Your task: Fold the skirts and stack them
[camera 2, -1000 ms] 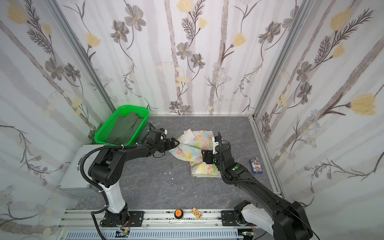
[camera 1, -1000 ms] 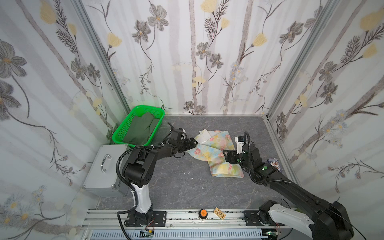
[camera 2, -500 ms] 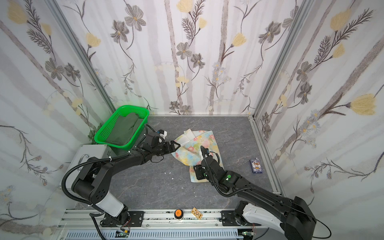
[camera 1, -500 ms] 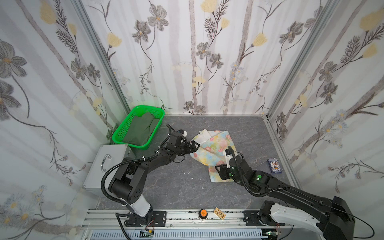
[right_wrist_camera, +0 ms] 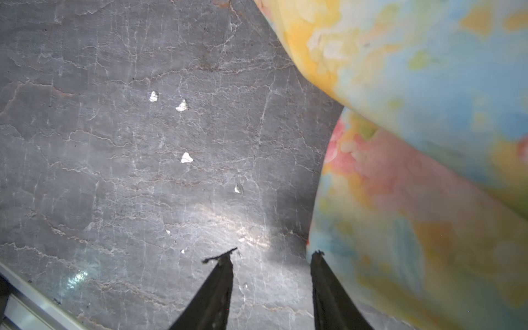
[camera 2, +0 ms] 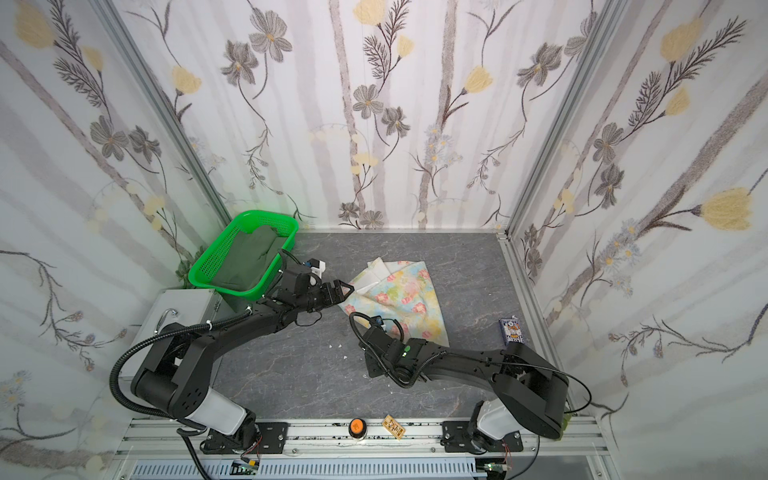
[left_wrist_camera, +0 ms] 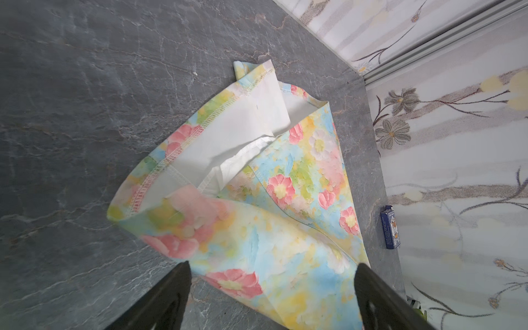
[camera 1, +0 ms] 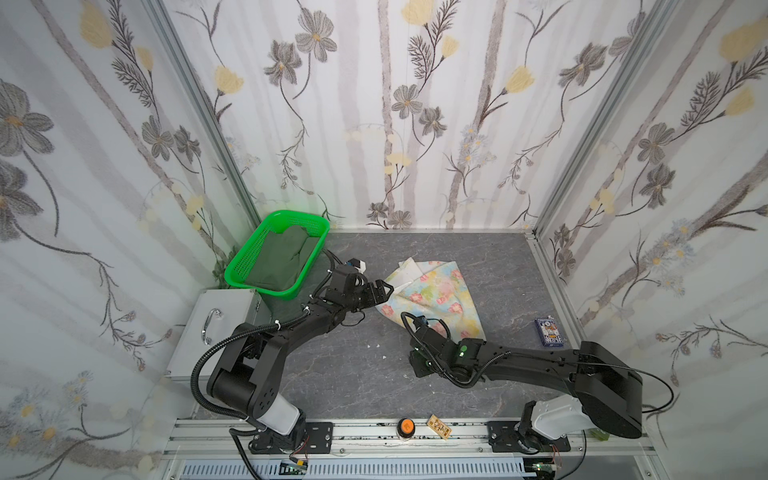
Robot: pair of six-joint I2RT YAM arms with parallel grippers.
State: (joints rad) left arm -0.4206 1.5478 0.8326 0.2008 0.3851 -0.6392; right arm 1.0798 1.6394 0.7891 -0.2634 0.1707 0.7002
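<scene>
Right now the left jaws stand wide open and empty at the side edge of the flowered skirt (camera 1: 434, 297). In the left wrist view its pastel cloth spreads out just beyond the fingertips (left_wrist_camera: 177, 285), with the white lining turned up at the far end. The right jaws are parted too and hold nothing. Bare grey counter (right_wrist_camera: 114, 143) shows between them, and one tip sits right at the skirt's near corner; I cannot tell whether it touches the cloth. The skirt lies partly folded on the counter between the two sets of jaws. The dark olive skirt (camera 1: 286, 257) lies in the green basket (camera 1: 249, 259), behind the left jaws and apart from them. A small blue box (camera 1: 548, 332) lies well off from the right jaws, by the wall.
</scene>
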